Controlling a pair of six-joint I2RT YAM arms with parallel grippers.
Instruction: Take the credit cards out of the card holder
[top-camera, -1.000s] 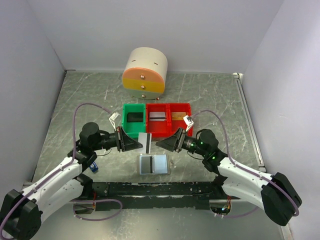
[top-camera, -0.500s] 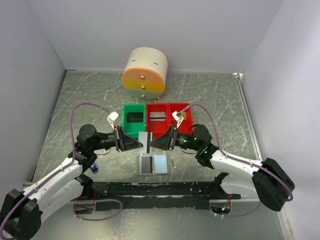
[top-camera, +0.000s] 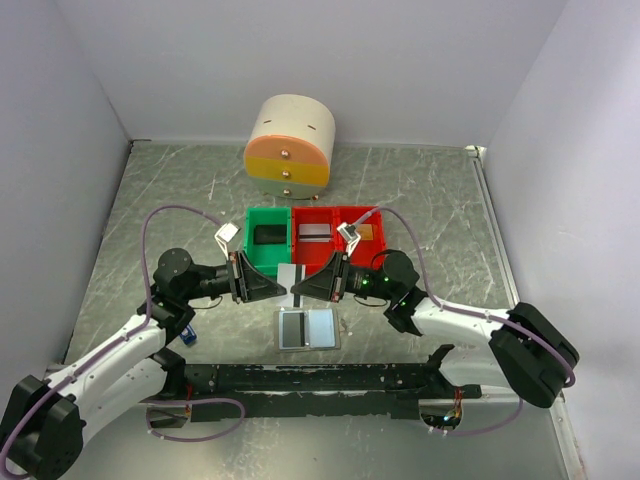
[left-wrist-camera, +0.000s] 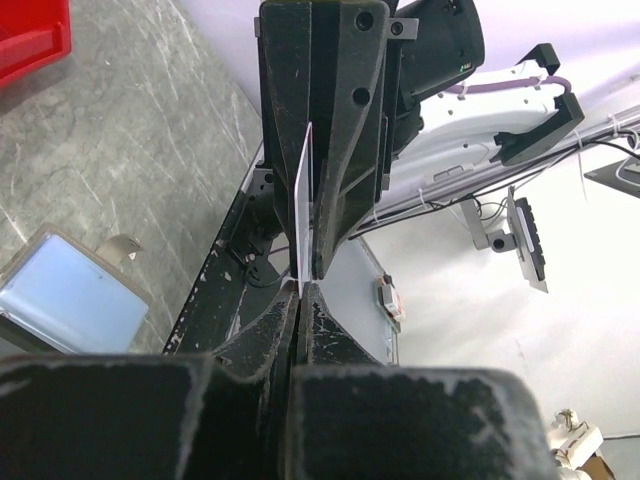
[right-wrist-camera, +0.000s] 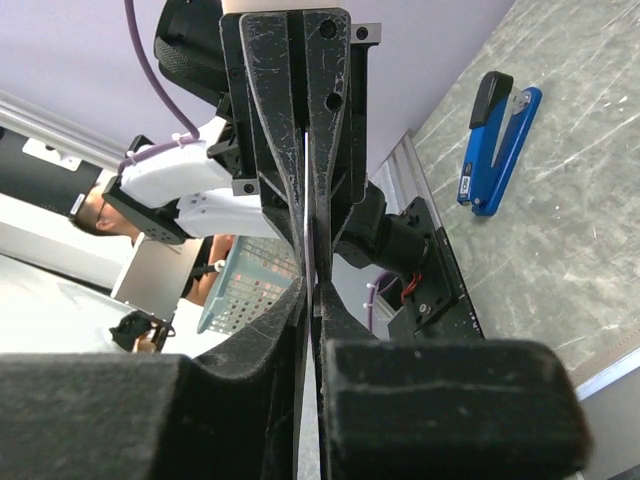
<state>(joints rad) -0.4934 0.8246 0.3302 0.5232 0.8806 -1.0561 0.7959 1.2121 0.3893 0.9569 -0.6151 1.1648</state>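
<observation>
Closest in is the holder (top-camera: 307, 328), lying open and flat on the worktop (top-camera: 430, 200) just past the arm bases. It has a grey border and pale blue pockets, and the left pocket looks darker. Could be another card in there, can't tell. Just beyond it, up off the surface, is the card (top-camera: 291, 282), whitish with a dark stripe and standing on edge. The left gripper (top-camera: 284, 290) is clamped right down on its left end, and the right gripper (top-camera: 297, 290) has its fingers pinched closed on the other end, so both have it at once. My guess is it's super light, stiff-ish but bendy, and made of slick plastic. I'd pinch the flat faces a bit in from the edge, since a corner-only grip could let it pivot or slip. The holder is probably light and floppy too, and would slide if tugged. Farther back are the green bin (top-camera: 249, 240) and red bins (top-camera: 340, 209), holding a black card (top-camera: 268, 235), a silver one (top-camera: 314, 233) and a gold one (top-camera: 362, 232). At the far end there's a round drawer unit (top-camera: 289, 147).
</observation>
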